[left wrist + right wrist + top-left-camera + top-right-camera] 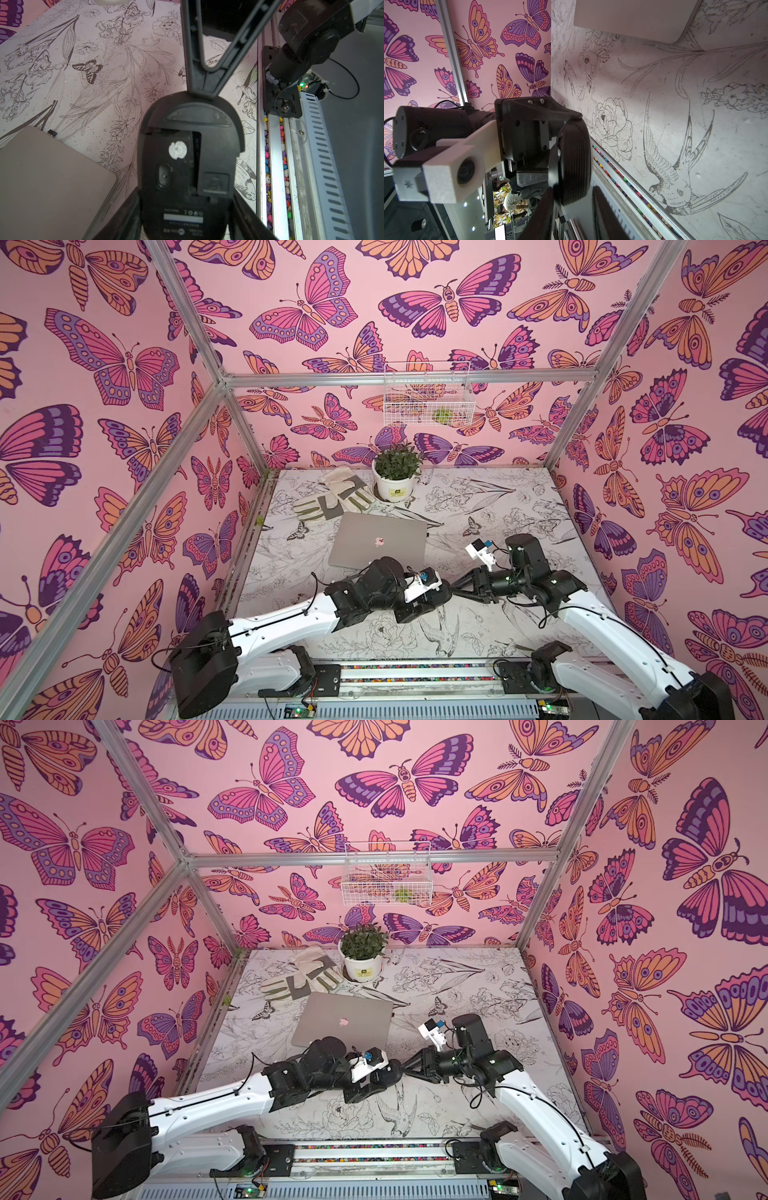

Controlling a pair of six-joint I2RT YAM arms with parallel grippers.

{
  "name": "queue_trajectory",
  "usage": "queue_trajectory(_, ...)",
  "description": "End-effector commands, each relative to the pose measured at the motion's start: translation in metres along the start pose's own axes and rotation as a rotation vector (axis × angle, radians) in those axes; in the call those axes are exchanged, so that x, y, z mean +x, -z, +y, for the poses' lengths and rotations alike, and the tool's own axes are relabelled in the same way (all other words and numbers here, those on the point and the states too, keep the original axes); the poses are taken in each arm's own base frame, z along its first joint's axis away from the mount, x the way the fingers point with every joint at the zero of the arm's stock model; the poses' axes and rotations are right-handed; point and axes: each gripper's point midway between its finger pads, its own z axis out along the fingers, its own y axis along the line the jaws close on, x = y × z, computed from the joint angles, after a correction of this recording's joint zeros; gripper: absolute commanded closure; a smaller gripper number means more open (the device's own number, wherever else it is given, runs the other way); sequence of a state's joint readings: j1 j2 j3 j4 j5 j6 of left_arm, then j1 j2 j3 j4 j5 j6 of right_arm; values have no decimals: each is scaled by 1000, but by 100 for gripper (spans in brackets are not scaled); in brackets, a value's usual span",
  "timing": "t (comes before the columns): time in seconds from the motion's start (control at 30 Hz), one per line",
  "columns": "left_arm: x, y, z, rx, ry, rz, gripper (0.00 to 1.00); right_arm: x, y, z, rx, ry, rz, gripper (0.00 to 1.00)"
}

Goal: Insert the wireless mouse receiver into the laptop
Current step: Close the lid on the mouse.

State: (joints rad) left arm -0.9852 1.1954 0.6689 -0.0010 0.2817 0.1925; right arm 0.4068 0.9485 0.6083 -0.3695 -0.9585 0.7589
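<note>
Two white and black robot arms meet low over a desk (498,497) printed with ink-drawn flowers and birds. The left claw (185,193) is closed on a black wireless mouse (187,158), gripping its two long sides. It holds the mouse underside up above the desk, and a round white sticker shows on that underside. The right claw (455,588) meets the far end of the mouse with its jaws partly apart, one on each side. They do not pinch the mouse yet. A closed silver laptop (380,541) lies flat farther back on the desk. The wireless mouse receiver (52,133), a tiny black piece, sits right against the laptop's side edge near a corner. Whether it is plugged in cannot be told.
</note>
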Motion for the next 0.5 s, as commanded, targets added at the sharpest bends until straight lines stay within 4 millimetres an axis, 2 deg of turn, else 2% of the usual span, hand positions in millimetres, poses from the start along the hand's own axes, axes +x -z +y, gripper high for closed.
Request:
queue_trajectory(0.0, -16, 1, -1, 1, -5, -36, 50, 0, -1, 2, -5, 17, -5, 68)
queue_trajectory(0.47, -17, -1, -6, 12, -22, -32, 50, 0, -2, 2, -4, 18, -3, 68)
